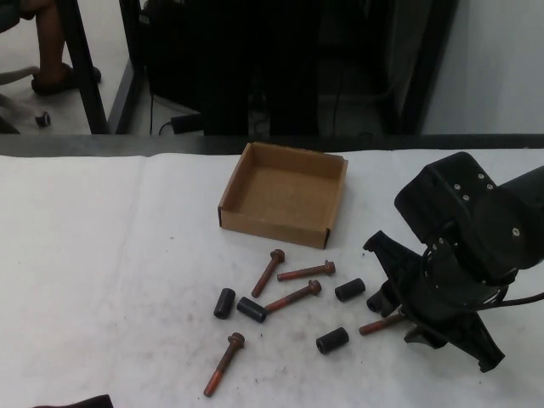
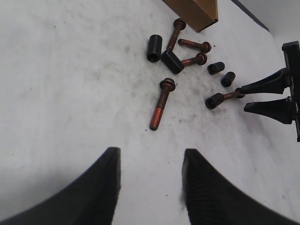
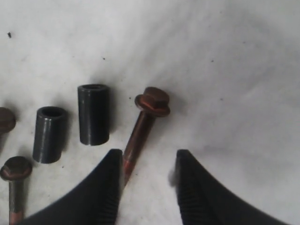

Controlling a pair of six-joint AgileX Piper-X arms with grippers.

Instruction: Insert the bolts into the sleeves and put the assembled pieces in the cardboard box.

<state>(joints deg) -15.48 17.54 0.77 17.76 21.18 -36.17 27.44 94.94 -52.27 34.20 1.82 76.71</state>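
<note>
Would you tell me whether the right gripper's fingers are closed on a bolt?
No, the fingers of the right gripper stand apart, the bolt beside one.

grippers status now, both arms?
Left gripper: open, holding nothing.
Right gripper: open; shank of a bolt lies just inside one finger, not gripped.

White counter, its cover smudged with dark specks, a dark strip along the far edge. Behind it stand black frame posts on pale floor. Dark shadowed area mid-back, light grey wall at right
</note>
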